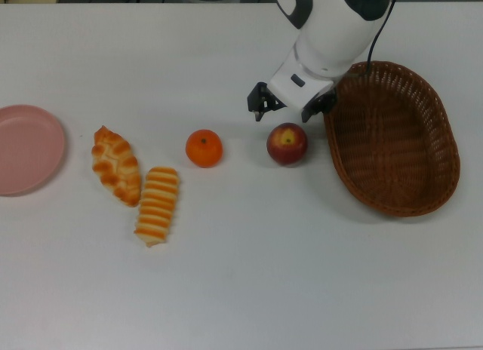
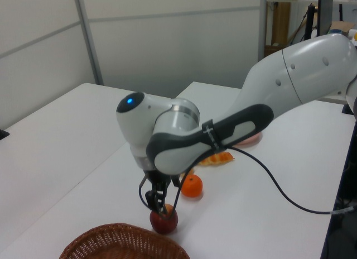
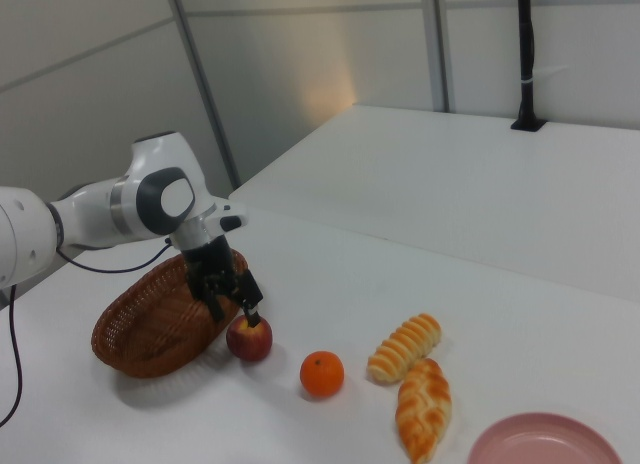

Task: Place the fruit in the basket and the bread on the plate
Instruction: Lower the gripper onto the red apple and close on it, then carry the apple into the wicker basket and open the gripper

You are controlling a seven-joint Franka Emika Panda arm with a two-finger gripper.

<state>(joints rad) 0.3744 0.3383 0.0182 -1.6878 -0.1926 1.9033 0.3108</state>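
My gripper (image 1: 281,116) hangs open over the dark red apple (image 1: 287,144), its fingers spread wider than the fruit. In the left view the gripper (image 2: 162,207) has its tips down at the top of the apple (image 2: 163,221). The right view also shows the gripper (image 3: 233,309) just above the apple (image 3: 249,340). The mandarin (image 1: 204,148) lies to the top view's left of the apple. Further left lie the striped loaf (image 1: 157,204) and the braided twist (image 1: 116,165). The pink plate (image 1: 26,148) is at the top view's left edge. The wicker basket (image 1: 392,135) stands right of the apple.
The white arm reaches in from the top view's far edge and its wrist overhangs the basket's far-left rim. In the left view the arm hides most of the bread and the plate. A cable trails from the arm.
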